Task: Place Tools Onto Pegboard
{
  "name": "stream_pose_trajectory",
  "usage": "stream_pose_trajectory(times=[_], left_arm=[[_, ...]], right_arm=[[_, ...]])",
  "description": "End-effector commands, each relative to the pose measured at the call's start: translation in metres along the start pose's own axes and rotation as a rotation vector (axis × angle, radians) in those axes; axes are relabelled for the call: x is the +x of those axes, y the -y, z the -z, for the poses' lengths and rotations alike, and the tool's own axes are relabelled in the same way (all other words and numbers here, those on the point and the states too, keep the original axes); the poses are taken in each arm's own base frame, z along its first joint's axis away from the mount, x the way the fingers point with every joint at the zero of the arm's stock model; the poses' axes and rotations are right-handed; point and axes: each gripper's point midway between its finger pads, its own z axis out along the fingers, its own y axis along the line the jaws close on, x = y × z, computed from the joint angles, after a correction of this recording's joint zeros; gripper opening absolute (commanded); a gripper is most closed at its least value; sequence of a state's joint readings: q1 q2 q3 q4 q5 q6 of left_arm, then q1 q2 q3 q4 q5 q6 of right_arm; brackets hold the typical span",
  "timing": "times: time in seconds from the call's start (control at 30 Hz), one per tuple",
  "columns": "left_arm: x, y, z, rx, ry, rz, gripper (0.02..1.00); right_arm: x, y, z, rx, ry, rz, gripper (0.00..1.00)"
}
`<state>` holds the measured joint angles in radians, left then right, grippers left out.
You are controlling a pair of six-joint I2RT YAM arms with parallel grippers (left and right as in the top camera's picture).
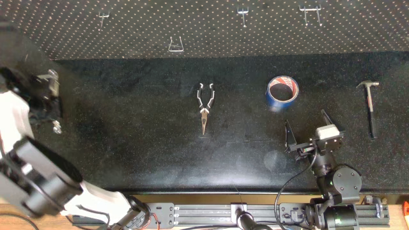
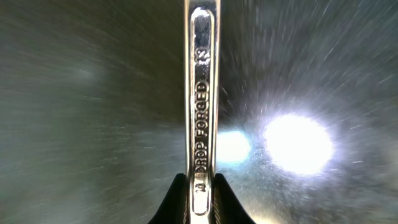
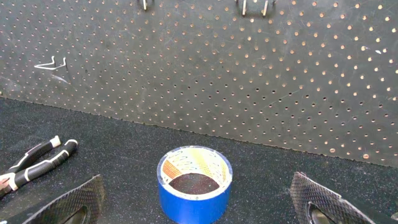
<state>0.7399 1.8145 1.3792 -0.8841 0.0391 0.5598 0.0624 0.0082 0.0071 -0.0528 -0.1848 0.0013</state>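
The wrench sat closest to your left wrist camera. Its shank ran straight out from the left gripper, whose fingers were clamped on the narrow edges of the handle. How much handle lay behind the fingers could not be made out. It was polished steel, so I'd judge it stiff, heavy for its bulk and slick. A pinch on the narrow edges could let it pivot or slide if you tipped it sharply.

From above, that gripper sat at the far left of the table. It was in front of the pegboard and well apart from the nearest hook.

Your right gripper stood wide open and empty. The roll of tape lay flat on the table, centred just ahead of the spread fingers and not touching them. The roll looked light and rigid, and would be best taken across its outer wall.

The pliers and the hammer lay flat on the table, on either side of the tape.
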Motion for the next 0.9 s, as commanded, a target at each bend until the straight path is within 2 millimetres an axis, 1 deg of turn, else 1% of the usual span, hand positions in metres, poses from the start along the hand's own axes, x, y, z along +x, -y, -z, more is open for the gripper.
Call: stream_pose_trajectory(times=[0.03,0.07,0.1,0.13,0.17,0.2,0.23,0.27,0.3,0.33,0.37,0.4,0.53,0.6,0.63,0.77,0.9], left_arm=[[-0.055,0.026,0.125,-0.029,0.398,0.116,0.029],[-0.065,0.038,0.145,-0.034,0.464,0.102,0.027],[-0.079,0.071,0.180,-0.023,0.570,0.037,0.029],[-0.084,0.100,0.201,-0.001,0.627,-0.033,0.027],[-0.085,0.117,0.212,0.017,0.656,-0.074,0.027],[-0.088,0.145,0.227,0.053,0.699,-0.089,0.029],[-0.094,0.178,0.237,0.100,0.737,-0.083,0.027],[-0.096,0.195,0.235,0.134,0.738,-0.084,0.027],[-0.095,0.206,0.229,0.153,0.722,-0.102,0.027],[-0.093,0.209,0.220,0.157,0.699,-0.099,0.029],[-0.090,0.198,0.207,0.115,0.677,-0.009,0.029],[-0.085,0.192,0.194,0.085,0.659,0.026,0.029],[-0.057,0.195,0.166,0.085,0.640,0.024,0.029],[-0.050,0.196,0.152,0.085,0.619,0.023,0.029],[-0.048,0.197,0.147,0.085,0.609,0.022,0.027],[-0.052,0.197,0.145,0.087,0.615,0.027,0.029],[-0.050,0.199,0.135,0.095,0.577,0.041,0.029]], right_arm=[[0.001,-0.001,0.000,-0.002,-0.001,0.010,0.976],[0.001,-0.001,0.000,-0.002,-0.001,0.011,0.976],[0.001,-0.001,0.000,-0.002,-0.001,0.010,0.976],[0.001,-0.001,0.000,-0.002,-0.001,0.010,0.976],[0.001,-0.001,0.000,-0.002,-0.001,0.010,0.976],[0.001,-0.001,0.000,-0.002,-0.001,0.010,0.976],[0.001,-0.001,0.000,-0.002,-0.001,0.010,0.976],[0.001,-0.001,0.000,-0.002,-0.001,0.010,0.976],[0.001,-0.001,0.000,-0.002,-0.001,0.010,0.976],[0.001,-0.001,0.000,-0.002,-0.001,0.010,0.976],[0.001,-0.001,0.000,-0.002,-0.001,0.010,0.976],[0.001,-0.001,0.000,-0.002,-0.001,0.010,0.976],[0.001,-0.001,0.000,-0.002,-0.001,0.010,0.976],[0.001,-0.001,0.000,-0.002,-0.001,0.010,0.974],[0.001,-0.001,0.000,-0.002,-0.001,0.011,0.976],[0.001,-0.001,0.000,-0.002,-0.001,0.010,0.976],[0.001,-0.001,0.000,-0.002,-0.001,0.010,0.976]])
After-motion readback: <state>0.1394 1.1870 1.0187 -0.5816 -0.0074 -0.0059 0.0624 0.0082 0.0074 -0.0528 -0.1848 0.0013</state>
